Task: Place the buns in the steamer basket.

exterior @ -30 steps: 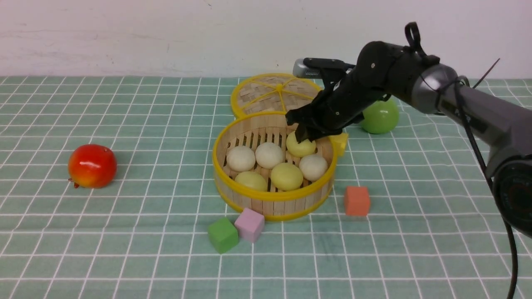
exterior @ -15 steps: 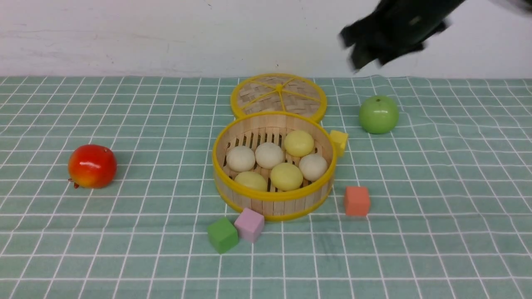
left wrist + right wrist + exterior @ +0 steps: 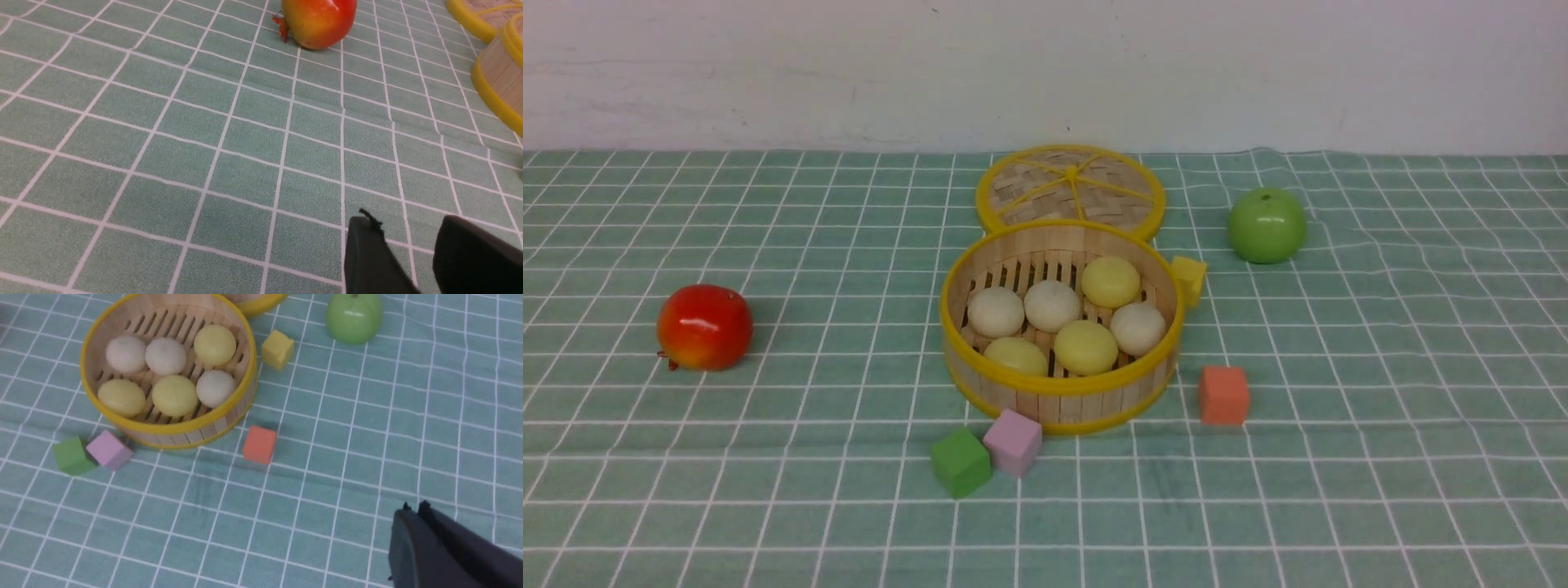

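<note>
The steamer basket [image 3: 1058,406] stands mid-table with several buns [image 3: 1052,305] lying inside it, some pale yellow, some off-white. Neither arm shows in the front view. In the right wrist view the basket [image 3: 179,426] and its buns [image 3: 165,356] lie well away from my right gripper [image 3: 413,508], which hovers high above the cloth, shut and empty. In the left wrist view my left gripper [image 3: 408,228] is low over bare cloth, open with nothing between its fingers; the red apple shows at that view's top, and the basket's wall and the lid's rim at its right edge.
A flat woven lid [image 3: 1070,186] lies just behind the basket. A green apple [image 3: 1267,225] sits at the back right and a red apple [image 3: 703,326] at the left. A yellow cube [image 3: 1190,278], orange cube [image 3: 1223,394], pink cube [image 3: 1013,442] and green cube [image 3: 961,461] ring the basket.
My right arm has lifted away from the basket and gone out of the front view, leaving the yellow bun inside. Its jaws have shut. The left gripper has not moved.
</note>
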`<state>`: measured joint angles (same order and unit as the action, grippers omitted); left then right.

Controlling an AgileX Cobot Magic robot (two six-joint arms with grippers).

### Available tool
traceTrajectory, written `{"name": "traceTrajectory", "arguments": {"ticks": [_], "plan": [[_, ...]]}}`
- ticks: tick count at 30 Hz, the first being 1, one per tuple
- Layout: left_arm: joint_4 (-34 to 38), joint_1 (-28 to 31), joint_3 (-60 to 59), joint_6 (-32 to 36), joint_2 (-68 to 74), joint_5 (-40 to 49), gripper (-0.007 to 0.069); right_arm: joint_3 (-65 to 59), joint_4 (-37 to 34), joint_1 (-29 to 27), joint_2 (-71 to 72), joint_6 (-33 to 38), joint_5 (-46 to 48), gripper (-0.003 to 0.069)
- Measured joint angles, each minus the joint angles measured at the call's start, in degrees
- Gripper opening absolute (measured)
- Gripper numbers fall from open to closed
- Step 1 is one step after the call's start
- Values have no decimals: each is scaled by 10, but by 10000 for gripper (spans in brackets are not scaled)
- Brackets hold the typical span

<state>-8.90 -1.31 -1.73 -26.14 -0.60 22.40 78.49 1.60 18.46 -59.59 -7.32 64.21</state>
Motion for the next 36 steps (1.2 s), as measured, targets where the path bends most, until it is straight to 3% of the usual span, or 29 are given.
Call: {"name": "traceTrajectory", "arguments": {"ticks": [6,12,19,26,29,36], "plan": [[0,0,0,0,0,0,238,-211,0,0,148,-42,-100,-20],[0,0,0,0,0,0,238,-347,0,0,228,-72,-120,-19],[0,0,0,0,0,0,238,-423,0,0,265,-73,-89,-15],[0,0,0,0,0,0,238,-437,47,-3,274,-74,-104,-11],[0,0,0,0,0,0,238,-460,47,-33,313,-74,-153,-10],[0,0,0,0,0,0,238,-591,47,-161,473,-74,-315,-6]]}}
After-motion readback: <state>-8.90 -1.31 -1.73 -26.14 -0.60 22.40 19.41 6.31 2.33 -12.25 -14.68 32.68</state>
